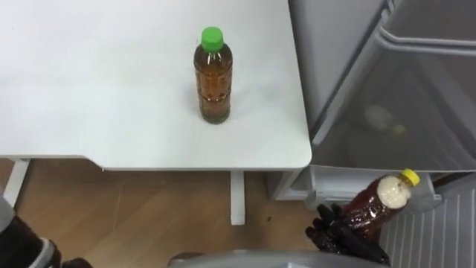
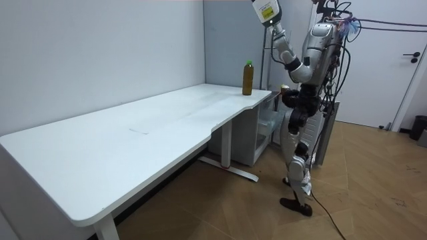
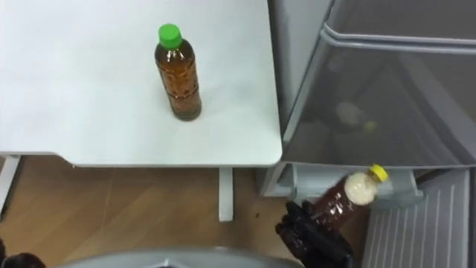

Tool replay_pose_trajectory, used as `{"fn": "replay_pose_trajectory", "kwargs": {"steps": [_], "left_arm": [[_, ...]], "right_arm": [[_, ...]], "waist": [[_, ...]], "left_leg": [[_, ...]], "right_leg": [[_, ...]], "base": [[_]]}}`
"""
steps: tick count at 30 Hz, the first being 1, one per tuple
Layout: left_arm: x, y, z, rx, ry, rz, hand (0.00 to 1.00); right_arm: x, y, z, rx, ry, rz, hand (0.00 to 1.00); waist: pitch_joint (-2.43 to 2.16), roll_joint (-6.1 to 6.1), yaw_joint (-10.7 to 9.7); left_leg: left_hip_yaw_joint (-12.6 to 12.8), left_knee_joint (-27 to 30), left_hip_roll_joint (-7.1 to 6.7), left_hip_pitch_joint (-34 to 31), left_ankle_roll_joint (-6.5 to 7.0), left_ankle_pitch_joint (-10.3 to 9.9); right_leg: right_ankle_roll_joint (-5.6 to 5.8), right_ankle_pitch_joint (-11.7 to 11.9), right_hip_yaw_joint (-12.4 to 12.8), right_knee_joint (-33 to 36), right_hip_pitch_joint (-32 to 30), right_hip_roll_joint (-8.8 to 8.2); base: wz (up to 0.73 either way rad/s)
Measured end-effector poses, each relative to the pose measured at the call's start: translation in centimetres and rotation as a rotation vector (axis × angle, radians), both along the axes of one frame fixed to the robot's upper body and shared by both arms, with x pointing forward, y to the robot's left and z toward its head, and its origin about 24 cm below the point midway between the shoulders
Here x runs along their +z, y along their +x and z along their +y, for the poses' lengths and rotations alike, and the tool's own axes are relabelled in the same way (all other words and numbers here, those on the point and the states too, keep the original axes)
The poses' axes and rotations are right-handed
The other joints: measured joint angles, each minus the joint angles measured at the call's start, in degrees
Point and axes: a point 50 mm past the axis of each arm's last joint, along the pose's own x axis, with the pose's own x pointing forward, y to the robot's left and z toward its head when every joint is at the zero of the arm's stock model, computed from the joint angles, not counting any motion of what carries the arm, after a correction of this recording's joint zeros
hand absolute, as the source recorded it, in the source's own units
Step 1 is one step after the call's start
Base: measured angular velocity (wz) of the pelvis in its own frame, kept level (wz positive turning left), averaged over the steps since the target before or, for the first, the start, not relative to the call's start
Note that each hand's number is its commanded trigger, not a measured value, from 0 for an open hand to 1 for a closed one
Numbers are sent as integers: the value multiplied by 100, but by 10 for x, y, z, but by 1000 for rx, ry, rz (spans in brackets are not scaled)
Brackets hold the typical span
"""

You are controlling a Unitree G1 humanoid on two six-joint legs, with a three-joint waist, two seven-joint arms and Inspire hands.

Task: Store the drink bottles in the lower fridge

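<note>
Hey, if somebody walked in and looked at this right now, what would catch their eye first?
First the green-capped bottle of brown drink, standing upright and alone near the right edge of the white table. Then the right hand, low beyond the table's corner, curled round a yellow-capped bottle of dark drink that tilts toward the open fridge.

I see free air between my right robot hand [image 1: 338, 232], gripping the yellow-capped bottle [image 1: 379, 199], and the fridge drawers [image 1: 416, 126]; the bench [image 1: 286, 145] corner crowds its left, green-capped bottle [image 1: 213, 78] well back
</note>
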Motion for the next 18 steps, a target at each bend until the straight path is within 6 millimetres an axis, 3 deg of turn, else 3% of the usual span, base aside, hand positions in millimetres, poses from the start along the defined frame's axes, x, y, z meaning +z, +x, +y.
{"fn": "replay_pose_trajectory", "kwargs": {"steps": [4, 7, 11, 15, 16, 18], "left_arm": [[-26, -8, 30, 193, -155, 112, 0], [-66, -15, 53, 342, -286, 324, 0], [-132, -23, 67, 459, -416, 655, 0], [-200, -32, 69, 501, -590, 937, 0], [-209, -34, 67, 503, -607, 975, 0], [-240, -43, 62, 482, -702, 1089, 0]], "right_arm": [[-4, -15, -8, -108, -53, 108, 100], [-7, -27, -15, -207, -100, 221, 100], [-12, -40, -17, -314, -128, 363, 100], [-17, -33, -17, -350, -139, 438, 100], [-17, -32, -17, -364, -137, 440, 100], [-19, -21, -17, -422, -123, 438, 100]], "waist": [[5, 173, 12], [3, 295, -19], [37, 327, -29], [50, 306, -53], [55, 301, -51], [91, 248, -30]], "left_leg": [[-1, -111, -5, 89, 3, 0], [-1, -115, 11, 124, -10, -22], [-20, -102, 23, 120, -29, -16], [1, -99, 24, 195, -44, -3], [2, -109, 22, 206, -44, -3], [11, -113, 17, 203, -42, -3]], "right_leg": [[14, -8, -24, 21, 39, 37], [2, -19, -30, 23, 98, 53], [-19, -30, -49, 18, 100, 44], [-30, -34, -43, 16, 121, 59], [-29, -34, -43, 17, 129, 57], [-27, -35, -31, 19, 120, 56]], "base": [[-1], [0], [0], [-2], [-4], [0]]}}
